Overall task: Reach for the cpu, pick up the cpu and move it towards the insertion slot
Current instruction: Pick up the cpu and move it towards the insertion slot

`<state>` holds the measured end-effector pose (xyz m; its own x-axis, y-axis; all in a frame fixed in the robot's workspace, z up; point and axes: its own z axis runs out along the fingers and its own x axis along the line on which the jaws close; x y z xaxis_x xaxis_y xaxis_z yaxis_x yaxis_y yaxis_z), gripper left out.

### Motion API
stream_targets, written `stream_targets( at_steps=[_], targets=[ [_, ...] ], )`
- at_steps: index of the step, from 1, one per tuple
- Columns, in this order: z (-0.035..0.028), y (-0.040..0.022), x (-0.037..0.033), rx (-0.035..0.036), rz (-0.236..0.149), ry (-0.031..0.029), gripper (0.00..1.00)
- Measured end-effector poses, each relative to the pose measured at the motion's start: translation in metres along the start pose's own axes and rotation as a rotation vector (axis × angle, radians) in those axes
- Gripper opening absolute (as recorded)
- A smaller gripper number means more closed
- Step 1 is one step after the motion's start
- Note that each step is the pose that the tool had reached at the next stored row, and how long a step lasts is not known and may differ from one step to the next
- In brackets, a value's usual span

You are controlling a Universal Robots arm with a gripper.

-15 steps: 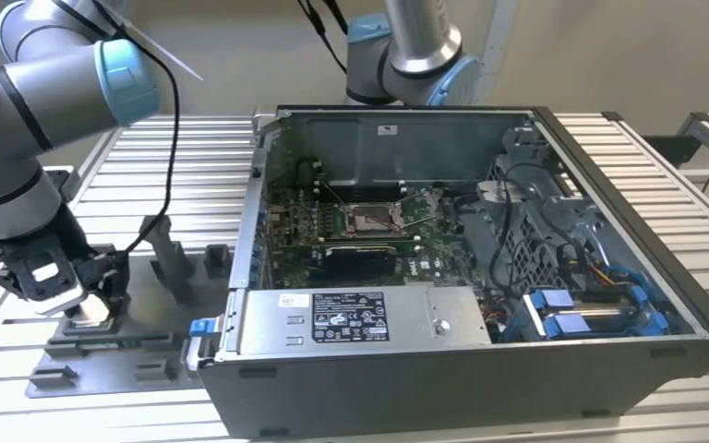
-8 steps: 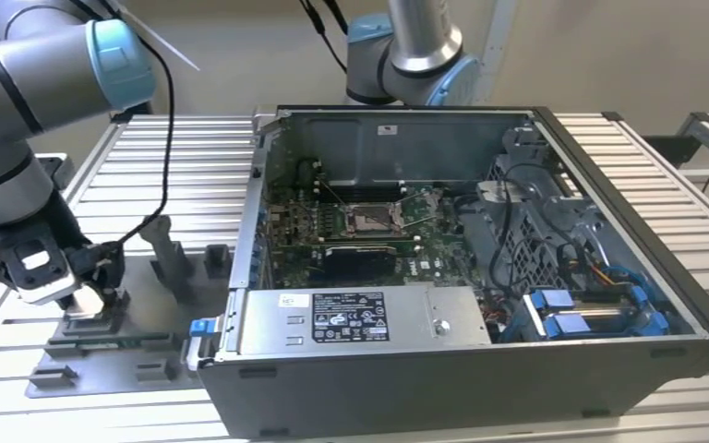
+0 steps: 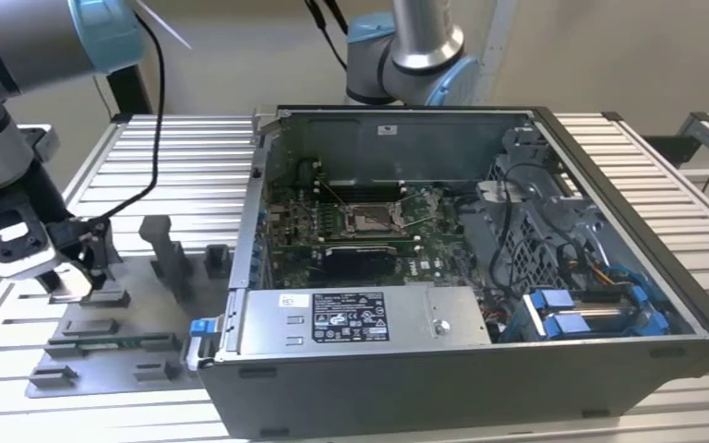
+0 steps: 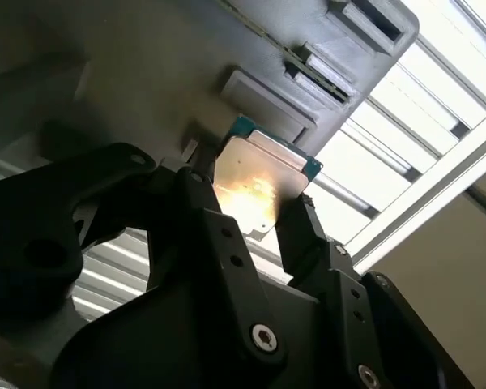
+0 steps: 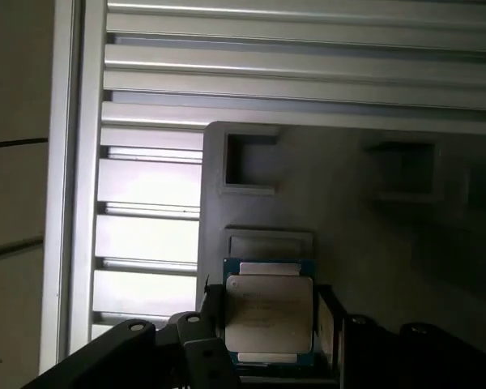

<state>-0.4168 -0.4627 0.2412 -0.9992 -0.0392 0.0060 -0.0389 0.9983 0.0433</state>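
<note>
The cpu (image 5: 269,312) is a small square chip with a silvery face and a blue-green rim. My gripper (image 5: 269,334) is shut on it, one black finger on each side, which also shows in the second wrist view, cpu (image 4: 257,180) and gripper (image 4: 253,215). The chip hangs just above a shallow square recess (image 5: 267,243) in the grey fixture plate (image 5: 364,219). In the exterior view the gripper (image 3: 74,280) is over that plate at the exterior view's left. The insertion slot (image 3: 371,217), a shiny metal-framed socket, lies on the green board inside the open computer case (image 3: 453,369), near the exterior view's middle.
Upright grey blocks (image 3: 163,254) stand on the fixture plate (image 3: 121,323) between my gripper and the case wall. A second arm's base (image 3: 410,55) rises behind the case. Cables and blue drive clips (image 3: 582,309) fill the case's right part. The table (image 3: 182,157) is ribbed metal.
</note>
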Motion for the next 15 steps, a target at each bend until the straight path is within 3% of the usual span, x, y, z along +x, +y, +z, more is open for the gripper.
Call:
stream_targets(
  at_steps=[15],
  targets=[
    [-0.0678, 0.0029, 0.0004, 0.0, 0.0, -0.0001, 0.0]
  ],
)
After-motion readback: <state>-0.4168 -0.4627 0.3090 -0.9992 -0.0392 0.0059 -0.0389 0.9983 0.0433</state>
